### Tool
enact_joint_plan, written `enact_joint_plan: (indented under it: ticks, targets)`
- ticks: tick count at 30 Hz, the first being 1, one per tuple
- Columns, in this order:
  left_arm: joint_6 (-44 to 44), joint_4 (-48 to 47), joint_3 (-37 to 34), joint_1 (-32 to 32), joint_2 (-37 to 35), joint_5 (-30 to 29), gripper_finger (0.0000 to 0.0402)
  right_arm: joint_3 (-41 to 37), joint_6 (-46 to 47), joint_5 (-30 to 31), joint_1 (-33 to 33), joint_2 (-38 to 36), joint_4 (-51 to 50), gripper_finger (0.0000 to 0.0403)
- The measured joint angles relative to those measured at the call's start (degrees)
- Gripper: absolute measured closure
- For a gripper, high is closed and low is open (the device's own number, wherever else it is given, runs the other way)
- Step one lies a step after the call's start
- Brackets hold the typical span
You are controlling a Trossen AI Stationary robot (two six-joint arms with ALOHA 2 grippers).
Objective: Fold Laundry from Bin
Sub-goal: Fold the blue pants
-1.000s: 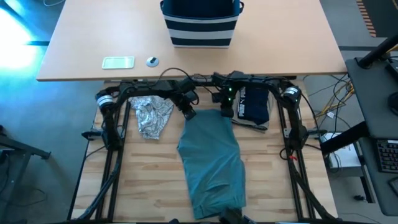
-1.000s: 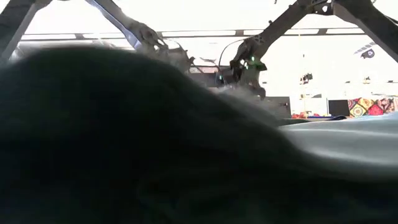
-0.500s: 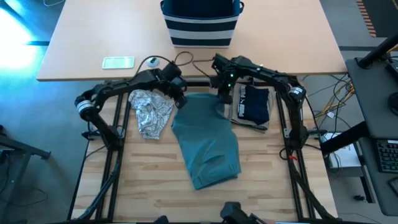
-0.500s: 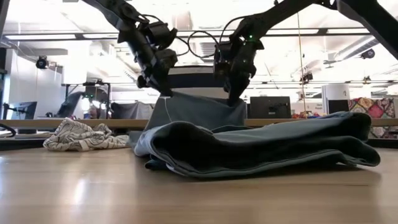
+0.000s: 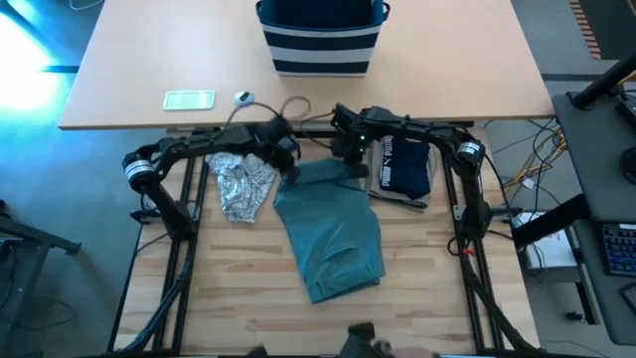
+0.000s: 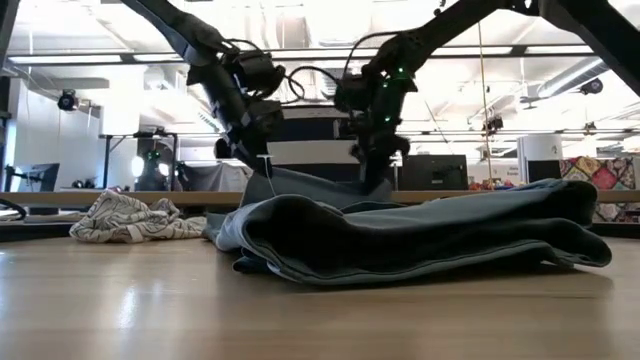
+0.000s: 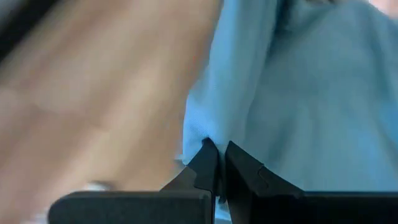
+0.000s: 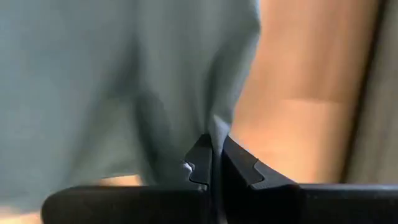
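Both the left gripper and right gripper pinch the teal garment; navy garment's print reads PUMA.

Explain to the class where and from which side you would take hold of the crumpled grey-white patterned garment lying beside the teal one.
Probably pinch a raised fold near the top of the grey-white patterned garment, coming from above: it lies bunched on the table, with no flat edge showing. The left gripper is nearest but is shut on the teal garment.

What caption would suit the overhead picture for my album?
Both grippers, left and right, pinch the teal garment's far corners on the wooden table.
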Motion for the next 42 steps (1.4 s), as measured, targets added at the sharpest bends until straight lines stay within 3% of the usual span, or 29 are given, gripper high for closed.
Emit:
enact_joint_plan:
  ticks: [3, 6, 14, 16, 19, 23, 29, 35, 42]
  targets:
    - [2.93, -0.96, 4.59, 5.71, 0.04, -0.79, 0.0401, 3.30, -5.17, 8.81, -0.93, 0.00, 4.48, 0.0393]
    - [7.18, -6.66, 13.95, 11.10, 0.04, -0.66, 0.0401, 10.52, -9.60, 13.11, -2.38, -0.02, 5.69, 0.0393]
    - [12.97, -24.39, 50.03, 13.91, 0.69, -0.35, 0.0401, 38.85, -11.29, 14.40, -3.84, -0.76, 1.98, 0.0394]
    - [12.47, -29.58, 58.97, 12.21, 1.43, -0.40, 0.0401, 35.29, -12.19, 13.56, -2.87, -6.23, 5.60, 0.0394]
    - [11.48, -35.42, 68.38, 8.11, 1.69, -0.08, 0.0401, 31.56, -9.45, 6.69, -0.91, -14.25, 5.33, 0.0394]
    - [5.53, -33.38, 59.41, -0.18, -5.77, 3.76, 0.0401, 29.45, -1.07, -1.93, 2.89, -22.17, -2.98, 0.0394]
    - [-7.07, -30.43, 43.03, -21.38, -11.32, 0.20, 0.0401, 23.72, 11.50, -11.92, 12.92, -27.21, -17.38, 0.0394]
    - [-21.29, -24.02, 33.52, -41.42, -14.01, -5.54, 0.0401, 12.21, 25.47, -11.69, 32.14, -29.29, -17.39, 0.0394]
    - [-28.84, -17.57, 34.12, -60.00, -13.58, -9.53, 0.0401, 8.89, 41.95, -0.85, 55.15, -29.39, 2.18, 0.0394]
